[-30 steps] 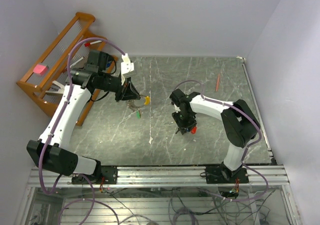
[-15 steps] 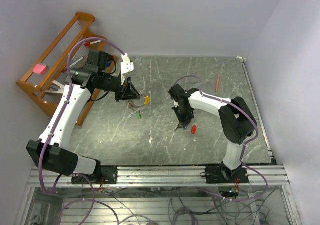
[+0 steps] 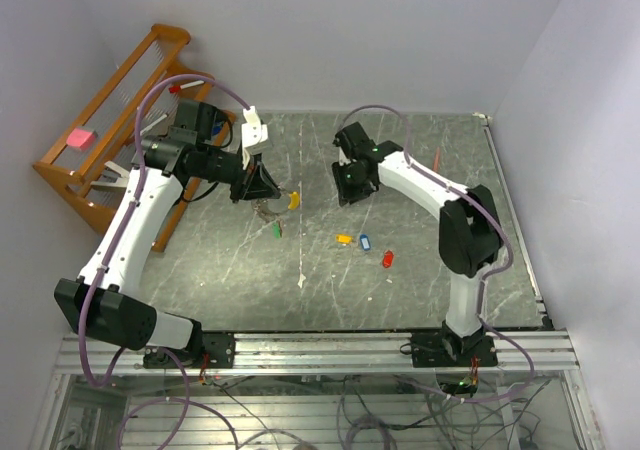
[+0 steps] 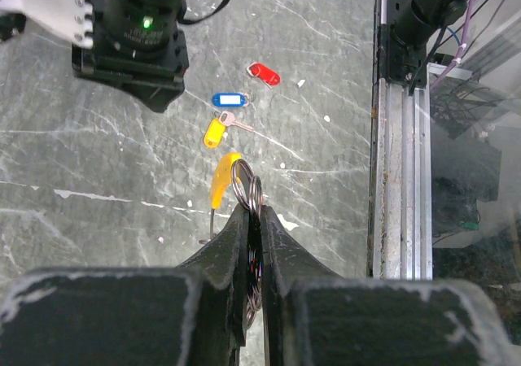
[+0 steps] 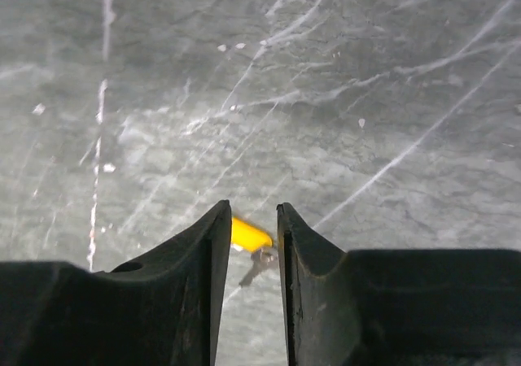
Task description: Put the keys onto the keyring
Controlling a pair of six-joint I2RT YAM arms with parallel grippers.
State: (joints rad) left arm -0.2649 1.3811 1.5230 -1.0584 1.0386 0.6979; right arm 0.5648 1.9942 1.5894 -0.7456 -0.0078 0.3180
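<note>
The keyring (image 4: 238,183) was clamped in the left gripper (image 4: 252,213), lower centre of its wrist view; three keys (image 4: 229,100) were seen loose above it. The right gripper (image 5: 254,215) was narrowly parted, empty.

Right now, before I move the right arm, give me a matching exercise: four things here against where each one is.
Things:
1 keyring
2 blue key
3 red key
4 pencil

Places:
A alone, far right
B right next to the yellow key
C clamped in the left gripper
D lowest in the top view

Pairs: 1-C, 2-B, 3-D, 4-A
</note>
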